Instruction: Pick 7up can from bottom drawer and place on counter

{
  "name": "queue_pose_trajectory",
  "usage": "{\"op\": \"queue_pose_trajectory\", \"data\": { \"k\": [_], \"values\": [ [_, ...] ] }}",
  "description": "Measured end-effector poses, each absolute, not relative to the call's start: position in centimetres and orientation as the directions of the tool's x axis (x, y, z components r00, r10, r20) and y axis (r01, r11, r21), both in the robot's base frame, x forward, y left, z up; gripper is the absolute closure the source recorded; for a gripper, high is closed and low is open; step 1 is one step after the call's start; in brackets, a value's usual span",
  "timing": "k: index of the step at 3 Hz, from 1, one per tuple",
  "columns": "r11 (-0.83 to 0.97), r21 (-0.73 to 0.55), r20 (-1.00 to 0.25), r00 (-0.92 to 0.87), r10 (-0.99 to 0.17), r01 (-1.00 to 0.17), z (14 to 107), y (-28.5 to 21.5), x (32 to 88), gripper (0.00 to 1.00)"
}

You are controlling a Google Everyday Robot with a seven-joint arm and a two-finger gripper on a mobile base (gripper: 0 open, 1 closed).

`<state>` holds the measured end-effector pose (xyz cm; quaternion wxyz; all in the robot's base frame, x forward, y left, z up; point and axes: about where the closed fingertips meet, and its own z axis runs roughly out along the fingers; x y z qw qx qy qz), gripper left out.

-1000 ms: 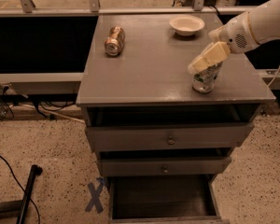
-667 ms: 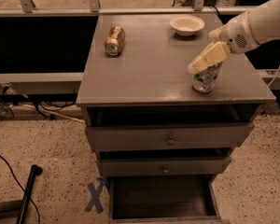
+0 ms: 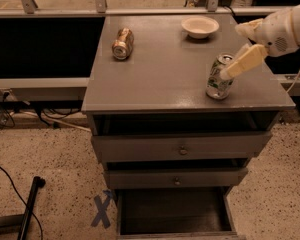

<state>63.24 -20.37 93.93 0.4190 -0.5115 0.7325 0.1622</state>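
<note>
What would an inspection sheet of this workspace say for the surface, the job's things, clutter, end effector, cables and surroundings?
Surface: counter, grey, slightly glossy.
Job's things: 7up can upright on the counter near its right front corner; bottom drawer pulled open, dark inside, nothing seen in it.
Clutter: golden-brown can lying on its side at back left; white bowl at back right.
End effector: end effector at the 7up can's upper right side, overlapping its top; contact uncertain.
Cables: black cable on the floor at left; more cables under the left ledge.
Surroundings: speckled floor, blue tape X beside the bottom drawer, black pole at lower left.
</note>
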Motion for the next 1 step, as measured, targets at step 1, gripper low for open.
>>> {"op": "queue_pose_trajectory", "data": {
  "k": [1],
  "values": [
    [0.42,-0.296,-0.716,-0.092,-0.692,-0.858,94.3,-23.94,62.23,0.0]
  ]
}}
